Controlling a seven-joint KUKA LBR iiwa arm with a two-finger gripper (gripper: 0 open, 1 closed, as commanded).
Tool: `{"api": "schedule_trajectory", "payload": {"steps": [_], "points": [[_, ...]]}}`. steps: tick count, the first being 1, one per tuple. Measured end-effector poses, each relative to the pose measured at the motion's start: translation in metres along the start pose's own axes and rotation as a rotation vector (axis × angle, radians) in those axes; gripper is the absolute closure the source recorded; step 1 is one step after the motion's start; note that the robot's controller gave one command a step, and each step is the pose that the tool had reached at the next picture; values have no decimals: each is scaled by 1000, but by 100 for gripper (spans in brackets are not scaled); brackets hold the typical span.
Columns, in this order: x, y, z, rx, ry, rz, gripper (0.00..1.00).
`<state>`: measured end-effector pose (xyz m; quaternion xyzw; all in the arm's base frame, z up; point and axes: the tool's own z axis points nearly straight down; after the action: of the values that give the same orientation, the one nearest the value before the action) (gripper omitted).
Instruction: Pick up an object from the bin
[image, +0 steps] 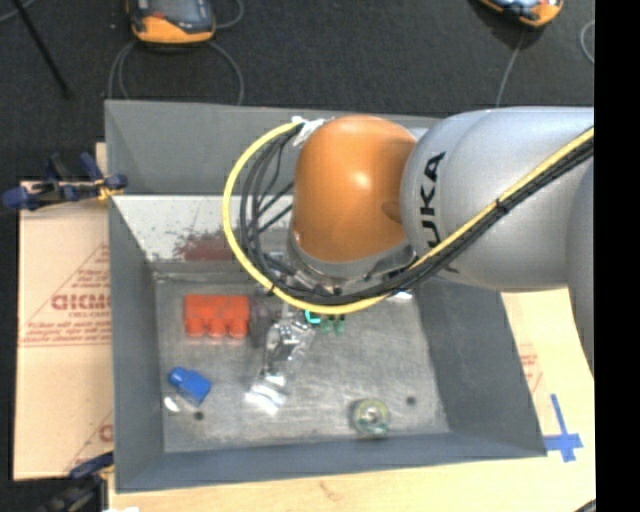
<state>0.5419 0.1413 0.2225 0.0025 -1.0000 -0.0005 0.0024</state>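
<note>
A blue cap (188, 383) is seen at the lower left of the bin (135, 330), with a red brick (215, 317) above it. The claw (285, 348) is lowered mid-bin, just right of the brick and over a clear piece (265, 395). Whether the claw is open or holds anything cannot be told. A greenish ring (370, 416) lies at the lower right. "KUKA" is printed on the arm (500, 200).

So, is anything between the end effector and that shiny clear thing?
Nothing visible. The end effector hangs right over the shiny clear thing mid-bin; the red block and blue piece lie off to the side.
</note>
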Motion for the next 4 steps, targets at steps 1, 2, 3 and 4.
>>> {"api": "schedule_trajectory", "payload": {"steps": [1,2,3,4], "points": [[-26,-12,99,-1,-4,73,0],[-70,-6,112,1,-11,-242,0],[-97,39,150,-1,-13,-254,0],[-99,38,145,-4,-23,-249,100]]}}
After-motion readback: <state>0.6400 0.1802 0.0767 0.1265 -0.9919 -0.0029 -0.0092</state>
